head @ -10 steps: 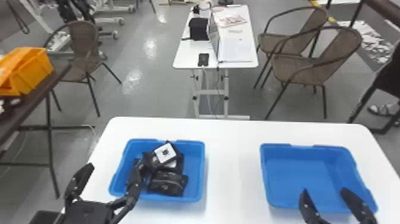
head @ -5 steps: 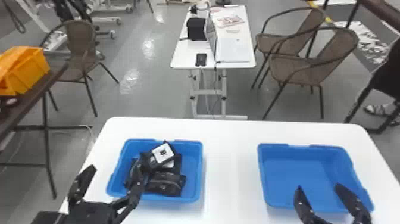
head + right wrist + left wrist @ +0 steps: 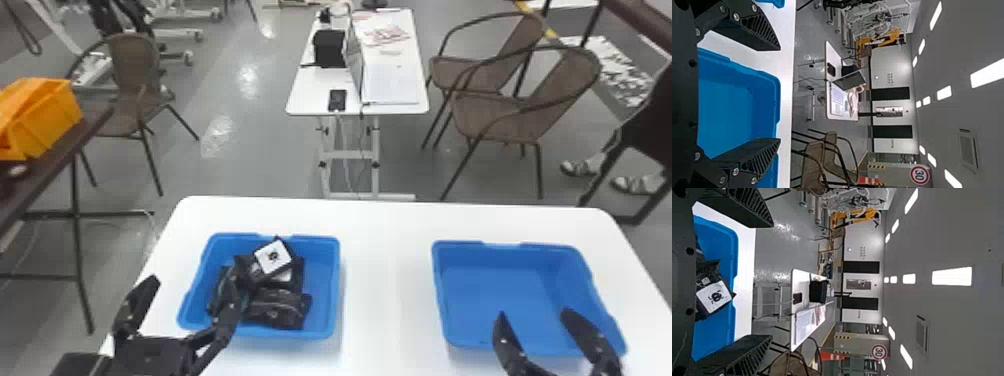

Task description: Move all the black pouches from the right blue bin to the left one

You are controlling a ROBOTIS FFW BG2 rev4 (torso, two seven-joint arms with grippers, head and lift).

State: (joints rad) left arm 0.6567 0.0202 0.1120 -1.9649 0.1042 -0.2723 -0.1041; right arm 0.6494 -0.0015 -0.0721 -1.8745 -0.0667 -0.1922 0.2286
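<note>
While the white bench (image 3: 385, 280) carries both bins, every pouch you can see is in the left blue bin (image 3: 322, 272), none in the right blue bin (image 3: 500, 290); you can judge the transfer complete or nearly so.

Your left gripper (image 3: 194, 277) has its fingers spread, with nothing clamped between them; one finger overlaps the heap in the head view, though it is well above it, not touching. Your right gripper (image 3: 534, 315) is also parted and unloaded, over the near side of its bin.

The black pouches (image 3: 296, 280) are heaped, overlapping one another. Expect them to be light and soft-sided, sagging around whatever is inside; the cloth should grip well and is unlikely to break. If one needs reseating, take the plump zipped pouch (image 3: 272, 312) across its middle, fingers either side of the body, and squeeze only until it firms up. The white-panelled pouch (image 3: 273, 256) lies tilted on top; its face looks flatter and perhaps slicker, so pinch its dark edges rather than the panel. Your left fingers are already well above the pouches, so moving sideways should not snag a loose corner and drag a pouch over the rim.
</note>
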